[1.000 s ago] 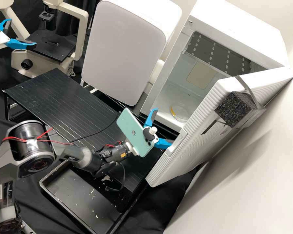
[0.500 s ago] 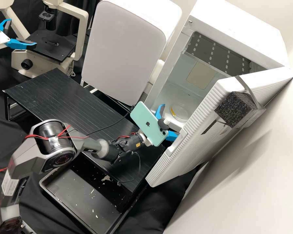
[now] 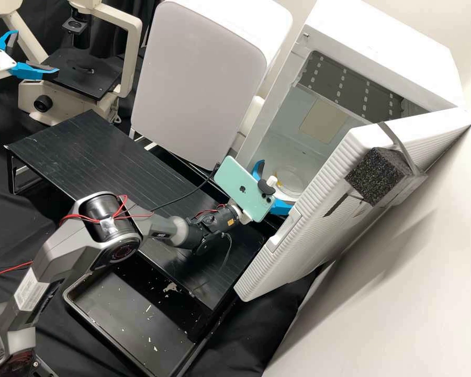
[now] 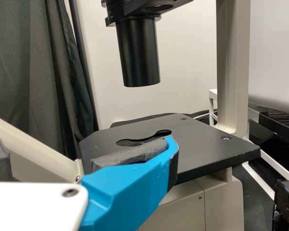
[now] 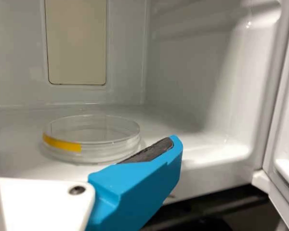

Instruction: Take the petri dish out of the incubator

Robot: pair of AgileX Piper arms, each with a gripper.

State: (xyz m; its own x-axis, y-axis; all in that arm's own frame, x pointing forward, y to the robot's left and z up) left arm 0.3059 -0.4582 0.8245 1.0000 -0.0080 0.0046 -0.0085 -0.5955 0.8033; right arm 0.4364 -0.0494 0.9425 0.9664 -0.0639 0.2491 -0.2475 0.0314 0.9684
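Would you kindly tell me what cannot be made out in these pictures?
High view: part of the petri dish, hidden by the right end effector.
High view: the top of the microscope, cut off by the upper edge.
High view: the rear of the left end effector, cut off by the left edge.

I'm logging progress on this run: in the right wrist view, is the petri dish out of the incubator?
No, the petri dish with its yellow strip lies on the floor inside the incubator.
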